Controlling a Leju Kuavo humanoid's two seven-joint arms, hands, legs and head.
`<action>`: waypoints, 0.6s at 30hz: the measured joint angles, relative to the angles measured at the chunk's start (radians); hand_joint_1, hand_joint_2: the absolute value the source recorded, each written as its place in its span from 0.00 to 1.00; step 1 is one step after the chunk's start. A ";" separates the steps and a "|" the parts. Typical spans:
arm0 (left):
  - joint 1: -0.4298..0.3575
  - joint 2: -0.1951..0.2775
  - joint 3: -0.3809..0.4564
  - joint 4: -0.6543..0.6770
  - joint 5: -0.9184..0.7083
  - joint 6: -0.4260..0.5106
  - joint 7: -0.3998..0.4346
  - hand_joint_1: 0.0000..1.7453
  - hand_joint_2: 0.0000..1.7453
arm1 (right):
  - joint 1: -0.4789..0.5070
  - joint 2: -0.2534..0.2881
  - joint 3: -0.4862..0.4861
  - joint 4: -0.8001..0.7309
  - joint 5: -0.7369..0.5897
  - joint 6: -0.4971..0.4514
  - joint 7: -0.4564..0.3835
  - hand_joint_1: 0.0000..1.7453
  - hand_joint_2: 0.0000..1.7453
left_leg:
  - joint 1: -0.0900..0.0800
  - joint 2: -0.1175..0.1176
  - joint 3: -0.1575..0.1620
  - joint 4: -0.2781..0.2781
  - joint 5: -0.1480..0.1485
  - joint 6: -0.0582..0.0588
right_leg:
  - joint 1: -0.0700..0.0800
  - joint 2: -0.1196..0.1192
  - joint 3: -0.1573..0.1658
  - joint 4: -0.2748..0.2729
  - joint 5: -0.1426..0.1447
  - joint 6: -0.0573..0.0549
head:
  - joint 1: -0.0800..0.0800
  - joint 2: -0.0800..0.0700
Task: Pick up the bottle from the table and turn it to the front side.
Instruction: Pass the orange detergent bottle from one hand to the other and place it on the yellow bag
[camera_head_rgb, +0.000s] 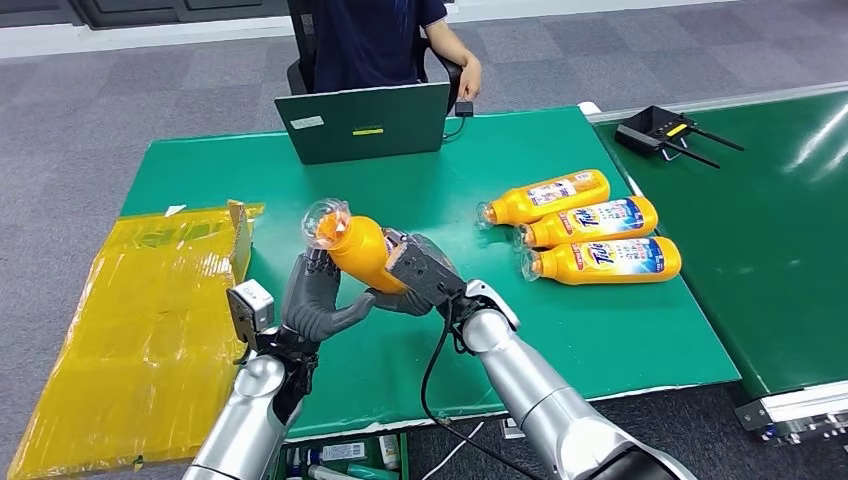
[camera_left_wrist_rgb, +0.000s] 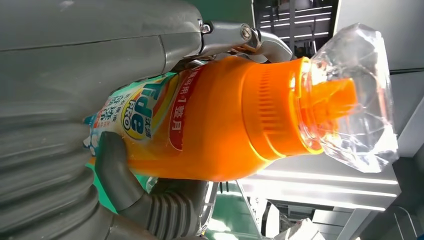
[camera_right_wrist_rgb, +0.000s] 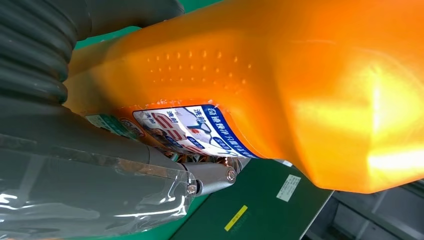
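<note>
Only the right hand is holding it! The orange Tide detergent bottle (camera_head_rgb: 362, 252) is up off the green counter (camera_head_rgb: 560, 330), hanging in the air between the left hand (camera_head_rgb: 312, 297) and the right hand (camera_head_rgb: 425, 277), above the counter's near middle.

Here's the relation that matters: the bottle's long axis runs on a slant, clear cap (camera_head_rgb: 325, 222) aimed toward ten o'clock and up, base down toward four o'clock, tucked into the right hand. The left hand comes at the body from seven o'clock, its dark fingers (camera_left_wrist_rgb: 115, 175) open beside the belly just below the neck. The right hand's fingers are clamped on the base end, with a printed label (camera_right_wrist_rgb: 200, 131) pressed against them in the right wrist view. So the left set of fingers is apart; only the right is wrapped on the bottle. From the head view, the face turned up looks like plain orange, while the left wrist view catches the Tide label (camera_left_wrist_rgb: 142, 112) on the side facing the left palm. My read: the roll about that long axis isn't finished, and only the right hand could drive it, as it alone has a grip.

Now the count. One bottle held. Three more orange Tide bottles (camera_head_rgb: 598, 238) lying side by side at two o'clock, caps toward nine. One green laptop (camera_head_rgb: 362, 122) at twelve, one person (camera_head_rgb: 378, 40) seated behind it, one yellow-wrapped carton (camera_head_rgb: 140, 330) at nine, one black controller (camera_head_rgb: 660, 130) on the belt at one o'clock.
</note>
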 joint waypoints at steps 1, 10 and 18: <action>-0.003 0.000 0.000 0.006 0.009 0.002 0.000 0.00 1.00 | -0.002 0.001 0.000 0.002 -0.001 0.000 -0.002 1.00 1.00 | 0.000 0.000 0.000 0.000 0.000 0.000 | 0.000 0.000 0.000 0.000 0.000 0.000 | 0.000 0.000; -0.085 -0.001 0.023 0.176 0.111 0.003 -0.001 0.00 1.00 | -0.023 0.018 0.018 0.022 -0.016 -0.002 -0.004 1.00 1.00 | 0.000 0.000 0.000 0.000 0.001 0.000 | 0.000 0.000 0.000 0.000 0.000 0.000 | 0.000 0.000; -0.106 -0.002 0.045 0.215 0.099 -0.015 -0.001 0.00 1.00 | -0.029 0.020 0.028 0.040 -0.033 -0.002 -0.012 1.00 1.00 | 0.000 0.000 -0.001 0.000 0.001 0.000 | 0.000 0.000 0.000 0.000 0.000 0.000 | 0.000 0.000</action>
